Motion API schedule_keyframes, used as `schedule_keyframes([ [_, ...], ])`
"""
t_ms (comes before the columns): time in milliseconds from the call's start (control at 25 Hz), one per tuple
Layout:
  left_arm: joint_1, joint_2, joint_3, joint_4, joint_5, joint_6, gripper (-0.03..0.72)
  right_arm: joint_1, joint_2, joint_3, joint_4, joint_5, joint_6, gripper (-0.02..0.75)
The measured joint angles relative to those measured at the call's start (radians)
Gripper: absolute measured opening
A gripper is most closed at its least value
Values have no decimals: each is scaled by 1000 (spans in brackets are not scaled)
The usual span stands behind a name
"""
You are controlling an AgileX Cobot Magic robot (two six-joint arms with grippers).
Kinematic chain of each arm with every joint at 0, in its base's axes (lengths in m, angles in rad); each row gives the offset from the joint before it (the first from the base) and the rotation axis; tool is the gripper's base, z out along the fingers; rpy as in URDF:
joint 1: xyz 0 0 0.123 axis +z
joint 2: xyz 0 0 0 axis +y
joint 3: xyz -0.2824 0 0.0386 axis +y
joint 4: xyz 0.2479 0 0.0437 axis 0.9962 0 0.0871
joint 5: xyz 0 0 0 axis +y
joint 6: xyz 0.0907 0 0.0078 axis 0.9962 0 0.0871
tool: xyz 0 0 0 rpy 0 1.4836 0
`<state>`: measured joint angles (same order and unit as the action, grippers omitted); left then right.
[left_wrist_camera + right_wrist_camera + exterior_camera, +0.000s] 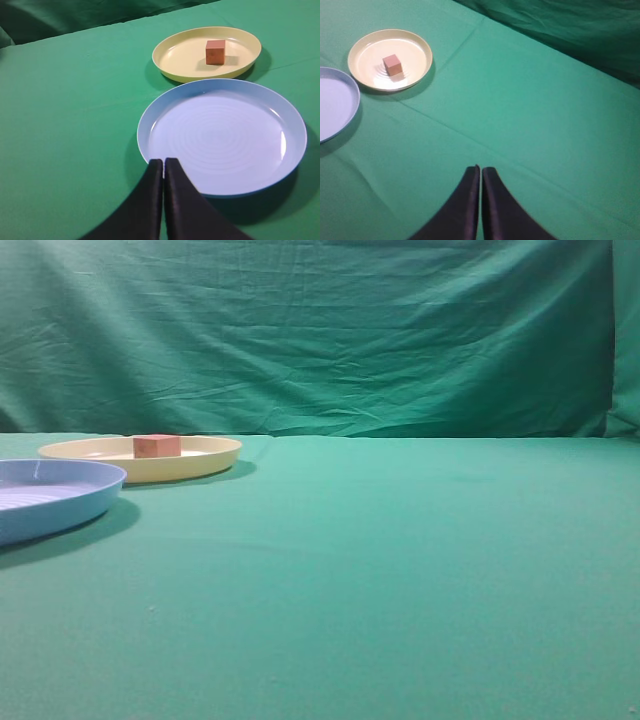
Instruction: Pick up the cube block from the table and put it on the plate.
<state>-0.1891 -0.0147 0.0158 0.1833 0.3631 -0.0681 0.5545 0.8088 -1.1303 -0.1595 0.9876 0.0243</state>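
The cube block (157,446) sits inside the pale yellow plate (205,458) at the far left of the green table (400,560). It also shows in the left wrist view (215,52) on the plate (180,55), and in the right wrist view (392,65) on the plate (415,55). My left gripper (164,162) is shut and empty, its tips over the near rim of the light blue plate. My right gripper (480,170) is shut and empty above bare cloth, far from the cube. Neither gripper shows in the exterior view.
A light blue ridged plate (70,502) lies at the left edge, just in front of the yellow one; it also shows in the left wrist view (270,165) and the right wrist view (345,115). A wrinkled green backdrop (320,330) closes the far side.
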Motion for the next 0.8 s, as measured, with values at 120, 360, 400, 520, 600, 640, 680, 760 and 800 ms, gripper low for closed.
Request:
schedule_keyframes([
  [120, 0, 0, 0, 0, 0, 0, 0, -122, -160, 175, 5, -123, 2, 0],
  [360, 0, 0, 0, 0, 0, 0, 0, -340, -433, 572, 16, -404, 2, 0],
  [400, 0, 0, 0, 0, 0, 0, 0, -362, -477, 641, 17, -445, 2, 0],
  [520, 0, 0, 0, 0, 0, 0, 0, -422, -601, 816, 19, -521, 7, 0],
  [600, 0, 0, 0, 0, 0, 0, 0, -445, -681, 917, 22, -534, 9, 0],
  [640, 0, 0, 0, 0, 0, 0, 0, -453, -722, 953, 22, -539, 12, 0],
  [680, 0, 0, 0, 0, 0, 0, 0, -457, -756, 990, 22, -542, 16, 0],
  [760, 0, 0, 0, 0, 0, 0, 0, -457, -801, 1047, 23, -544, 27, 0],
  [800, 0, 0, 0, 0, 0, 0, 0, -457, -811, 1065, 23, -544, 34, 0],
])
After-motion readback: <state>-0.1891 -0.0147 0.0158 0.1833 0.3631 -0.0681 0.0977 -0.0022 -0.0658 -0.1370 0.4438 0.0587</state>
